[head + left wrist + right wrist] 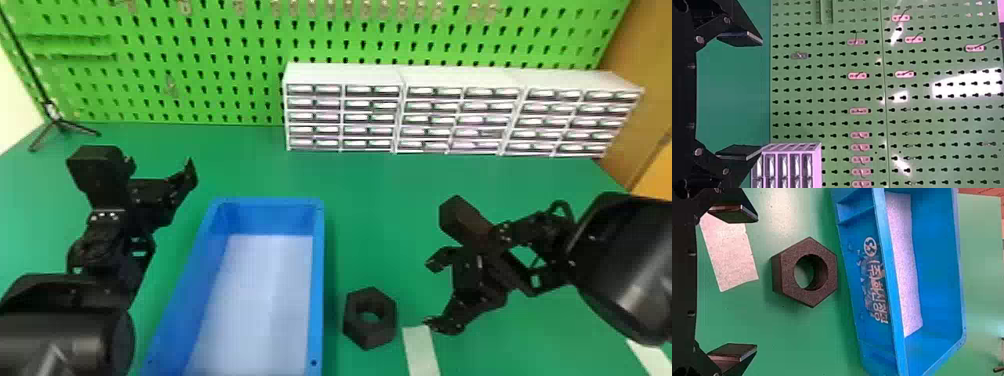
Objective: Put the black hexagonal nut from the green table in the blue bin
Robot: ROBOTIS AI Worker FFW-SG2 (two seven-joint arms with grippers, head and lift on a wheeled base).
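Here's the black hexagonal nut point(369, 336), flat on the worktop point(390, 190), between the blue bin point(320, 280) and your right gripper point(756, 282), whose jaws stand wide and empty. You're at the approach, it seems: bring those jaws around the nut, close, then lift it into the bin; your left gripper point(761, 96), also wide and empty, hangs left of the bin.

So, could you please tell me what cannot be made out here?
- Near end of the blue bin: cut off by the head view's bottom edge.
- Underside of the black nut: hidden by the nut itself, head and right wrist views.
- Contents of the small drawers: too small to tell behind their fronts, head view.
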